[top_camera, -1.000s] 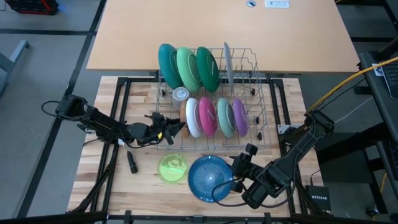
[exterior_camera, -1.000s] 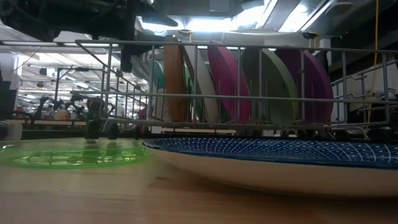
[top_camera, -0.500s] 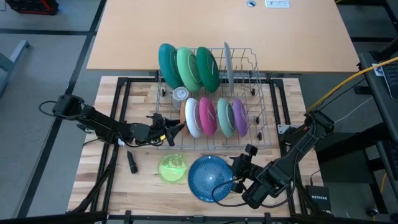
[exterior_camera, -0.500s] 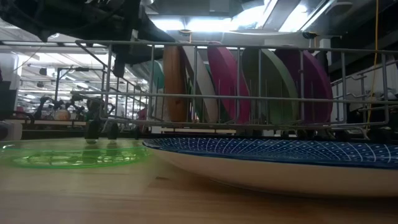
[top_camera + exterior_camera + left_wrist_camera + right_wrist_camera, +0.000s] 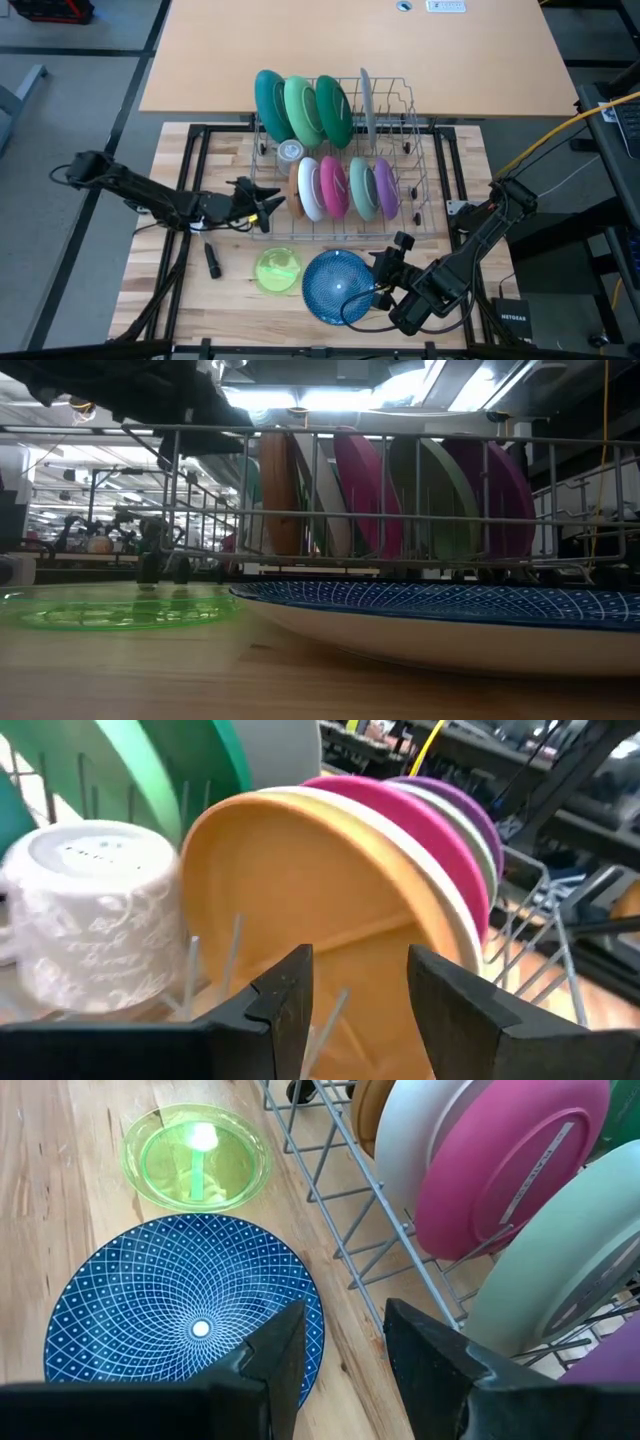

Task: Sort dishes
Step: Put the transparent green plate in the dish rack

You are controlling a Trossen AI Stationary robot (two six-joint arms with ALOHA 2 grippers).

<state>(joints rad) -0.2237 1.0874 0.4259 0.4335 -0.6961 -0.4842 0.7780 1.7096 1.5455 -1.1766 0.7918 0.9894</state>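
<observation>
Hovering L gripper (image 5: 262, 207) open, empty, left of rack (image 5: 400, 215) | R gripper (image 5: 340, 1342) open over blue plate (image 5: 338, 286)

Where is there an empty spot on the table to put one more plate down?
Bare wood lies left of the green bowl, around the small black thing, and right of the rack. It is crowded in front of the rack: the blue plate, the bowl and the right gripper sit close together.

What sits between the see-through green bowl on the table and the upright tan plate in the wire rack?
In the right wrist view, only bare wooden table and the rack's wire side separate the translucent green bowl from the tan plate.
</observation>
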